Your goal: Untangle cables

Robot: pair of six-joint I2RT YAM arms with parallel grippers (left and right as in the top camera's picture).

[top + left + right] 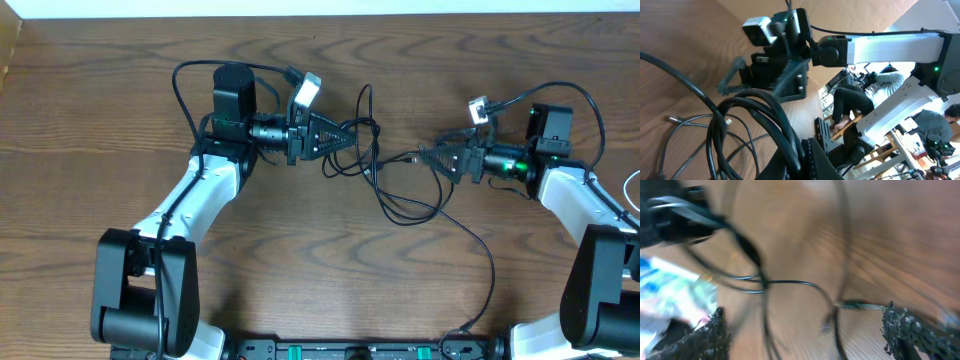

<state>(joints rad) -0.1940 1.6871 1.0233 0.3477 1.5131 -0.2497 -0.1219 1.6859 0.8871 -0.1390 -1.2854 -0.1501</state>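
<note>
Pinching one side of the cables (378, 175), the left gripper (352, 135) is sitting fully closed. In its wrist view several black cables (752, 97) are arching together out of its grip, so it seems to be holding a bunch rather than a single cord. The right gripper (422, 157) is facing it from the other side with its jaws standing wide apart, gripping nothing. In its own blurred view a thin strand (790, 283) is running across the gap between the fingers (910, 330), apparently touching neither. The cables are hanging from the left gripper between the two grippers, crossing over one another in the middle, with one long strand trailing away toward the near edge.

These cords are looking thin, light and limp. By my judgement they are going to sag, slide easily over the wood and follow any pull, and loops are likely to be tightening into knots if the bundle is tugged as a whole. The small plug ends (672, 119) are the only stiff parts and are liable to be catching inside loops. The better hold, I judge, is on one free strand close to its plug or where it is leaving the tangle, not on a crossing. The jaws are going to need to close right down, since so slim and smooth a cord may be slipping out.
</note>
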